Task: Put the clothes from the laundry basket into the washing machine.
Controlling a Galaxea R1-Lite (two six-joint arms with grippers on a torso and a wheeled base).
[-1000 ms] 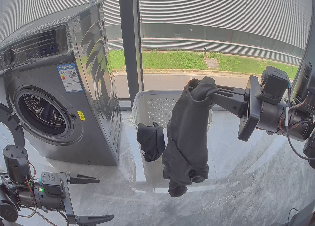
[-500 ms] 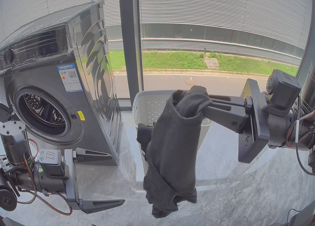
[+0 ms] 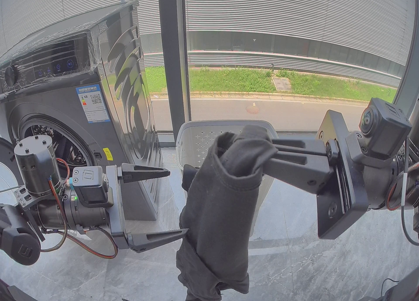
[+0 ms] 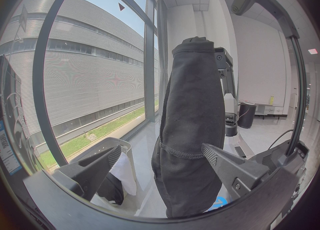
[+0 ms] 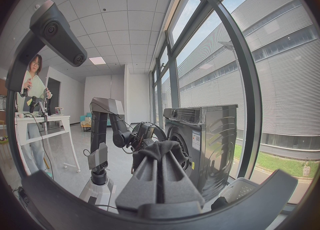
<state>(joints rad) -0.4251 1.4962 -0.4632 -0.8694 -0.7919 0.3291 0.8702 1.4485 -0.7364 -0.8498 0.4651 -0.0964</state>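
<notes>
A dark grey garment (image 3: 222, 210) hangs in the air in front of the white laundry basket (image 3: 205, 138), pinched at its top by my right gripper (image 3: 266, 154), which is shut on it. From the right wrist the cloth (image 5: 163, 150) bunches over the closed fingers. My left gripper (image 3: 172, 201) is open just left of the hanging garment, fingers level with its middle; the garment (image 4: 191, 124) hangs just beyond its fingertips (image 4: 230, 167). The grey washing machine (image 3: 78, 110) stands at left with its round door open. Another dark garment (image 3: 188, 174) drapes over the basket's rim.
Tall window panes and a dark pillar (image 3: 170, 48) stand behind the basket. The pale marble floor (image 3: 305, 262) spreads to the right. The washer's open door (image 3: 6, 162) sits at the far left edge.
My right gripper has carried the garment nearer and to the left. My left gripper has risen and moved right, now reaching the hanging garment.
</notes>
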